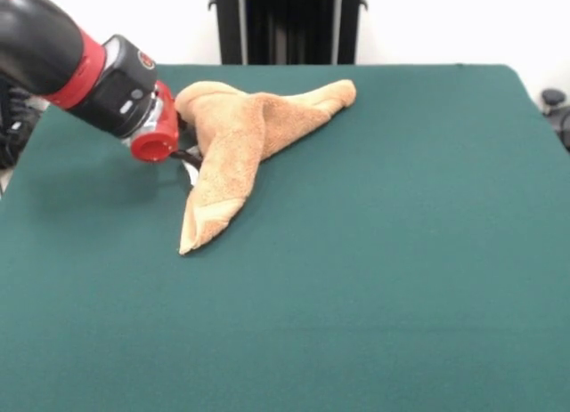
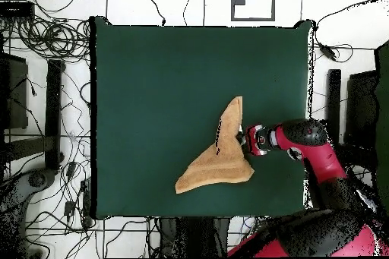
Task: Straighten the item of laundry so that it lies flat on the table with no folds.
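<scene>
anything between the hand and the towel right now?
Nothing. In both views the hand sits right at the edge of the bunched towel, with no other object between them; only green table surrounds them. Its fingers are hidden behind the cloth.

A robotics lab: a green felt worktop (image 2: 152, 81) stands alone on a white floor, ringed by tangled black cables (image 2: 45, 36) at nine o'clock, with a red-and-black robot arm (image 2: 311, 146) at four o'clock.
</scene>
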Motion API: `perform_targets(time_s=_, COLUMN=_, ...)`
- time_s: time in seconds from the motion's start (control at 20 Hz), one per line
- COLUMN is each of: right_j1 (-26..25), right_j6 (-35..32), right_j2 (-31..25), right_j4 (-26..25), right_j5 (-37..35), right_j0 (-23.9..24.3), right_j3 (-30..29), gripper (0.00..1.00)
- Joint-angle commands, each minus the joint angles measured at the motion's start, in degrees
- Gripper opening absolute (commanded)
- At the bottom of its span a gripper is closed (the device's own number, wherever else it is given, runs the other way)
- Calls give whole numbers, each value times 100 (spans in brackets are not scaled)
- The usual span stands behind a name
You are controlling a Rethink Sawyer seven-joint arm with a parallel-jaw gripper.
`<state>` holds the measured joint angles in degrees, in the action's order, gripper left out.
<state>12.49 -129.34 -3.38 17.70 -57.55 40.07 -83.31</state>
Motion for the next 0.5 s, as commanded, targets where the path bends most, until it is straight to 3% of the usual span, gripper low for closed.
perform_targets(time_s=0.05, right_j1=-294, right_j6=-467, right_j2=21, right_j4=-403, right_j5=-1470, right_j0=-104, right_j3=728, gripper=100)
perform_targets(time_s=0.3, right_j1=-346, right_j6=-475, right_j2=-59, right_j4=-345, right_j5=-1439, right_j0=-38, right_j3=712, gripper=100)
perform_targets(time_s=0.5, right_j1=-115, right_j6=-474, right_j2=-242, right_j4=-137, right_j5=-1686, right_j0=90, right_j3=352, gripper=100)
